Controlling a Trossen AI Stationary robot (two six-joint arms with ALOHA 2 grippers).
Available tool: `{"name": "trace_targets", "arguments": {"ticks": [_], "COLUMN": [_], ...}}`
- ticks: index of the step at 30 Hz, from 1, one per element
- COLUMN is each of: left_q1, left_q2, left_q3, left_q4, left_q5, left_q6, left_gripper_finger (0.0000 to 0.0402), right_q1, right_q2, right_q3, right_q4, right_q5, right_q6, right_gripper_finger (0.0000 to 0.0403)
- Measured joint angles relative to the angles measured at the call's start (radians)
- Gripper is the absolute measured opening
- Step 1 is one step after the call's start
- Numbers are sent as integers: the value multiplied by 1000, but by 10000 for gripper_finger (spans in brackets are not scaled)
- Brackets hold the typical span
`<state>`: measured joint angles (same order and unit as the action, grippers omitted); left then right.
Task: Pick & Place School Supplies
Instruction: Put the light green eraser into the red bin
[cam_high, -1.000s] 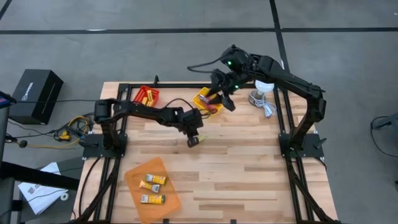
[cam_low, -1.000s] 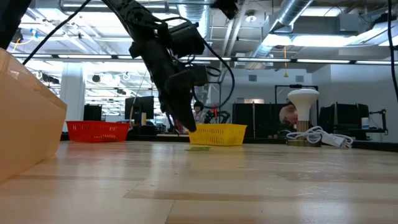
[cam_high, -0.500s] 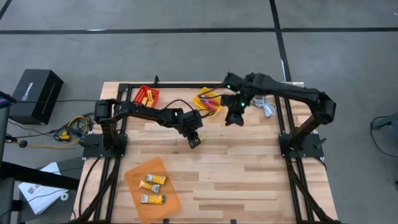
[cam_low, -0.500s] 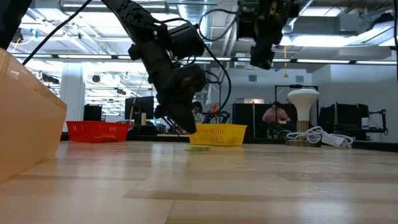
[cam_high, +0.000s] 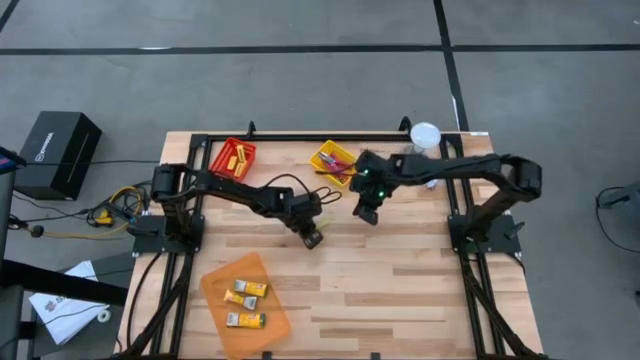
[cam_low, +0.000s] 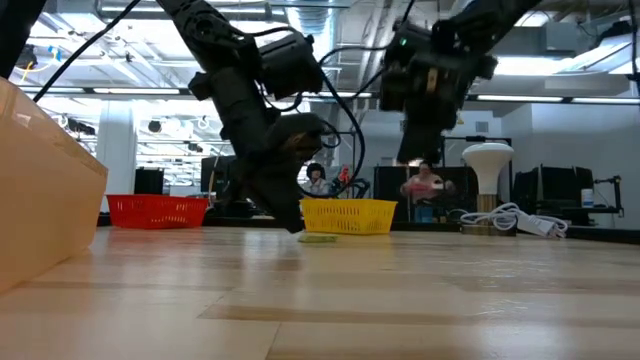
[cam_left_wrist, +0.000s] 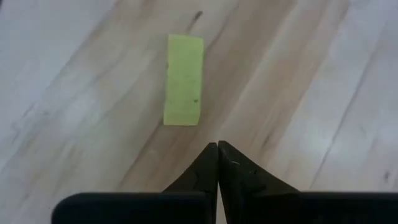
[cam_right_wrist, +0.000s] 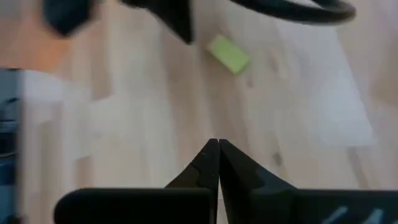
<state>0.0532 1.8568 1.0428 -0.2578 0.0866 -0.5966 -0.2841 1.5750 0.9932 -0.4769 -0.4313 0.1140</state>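
Currently, left to right across the table:
Orange tray (cam_high: 280, 320): near corner, yellow-and-white packs (cam_high: 245, 290) lying in it.
Red tray (cam_high: 222, 151): far edge, more supplies inside.
Left gripper (cam_high: 313, 238): mid-table, fingers pressed together, empty.
Green block (cam_left_wrist: 183, 79): flat on the wood just ahead of the left gripper's tips, not touched.
Yellow tray (cam_high: 325, 152): far edge, red-handled tools inside.
Right gripper (cam_high: 366, 213): near the yellow tray, fingers together, empty.
Risk: closed tips would likely shove the green block aside; the arms stand near each other and could clash.
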Motion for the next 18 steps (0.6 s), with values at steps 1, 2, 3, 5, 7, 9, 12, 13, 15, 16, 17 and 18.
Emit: {"name": "trace_targets", "arguments": {"ticks": [1,2,3,5,7,9,12,13,15,16,17,18], "left_q1": [-8,-16,-23,-33,-39,-41,-37,-31,-17,-11,-7,-2], "left_q2": [0,0,0,0,0,-1,-1,-1,-5,-7,-8,-10], "left_q3": [0,0,0,0,-1,-3,-18,-27,-45,-57,-64,-74], "left_q4": [1,-1,0,4,4,0,-3,-1,7,14,21,31], "left_q5": [-13,-29,-36,-48,-61,-86,-140,-148,-146,-147,-143,-142], "left_q6": [-28,-47,-68,-101,-137,-167,-206,-221,-241,-245,-246,-246], "left_gripper_finger": [1,1,1,1,0,0,0,0,0,0,0,0], "right_q1": [6,13,19,26,33,39,48,49,51,53,54,55], "right_q2": [22,47,76,128,181,227,276,285,296,298,297,297], "right_q3": [-4,-5,-5,-5,-4,-4,-4,-2,-3,-2,-3,-3], "right_q4": [21,29,50,92,148,189,250,265,283,296,298,313], "right_q5": [28,55,77,95,95,94,90,89,86,89,92,92], "right_q6": [3,3,4,17,32,56,84,93,98,107,114,115], "right_gripper_finger": [2,1,1,0,0,0,0,0,0,0,0,0]}}
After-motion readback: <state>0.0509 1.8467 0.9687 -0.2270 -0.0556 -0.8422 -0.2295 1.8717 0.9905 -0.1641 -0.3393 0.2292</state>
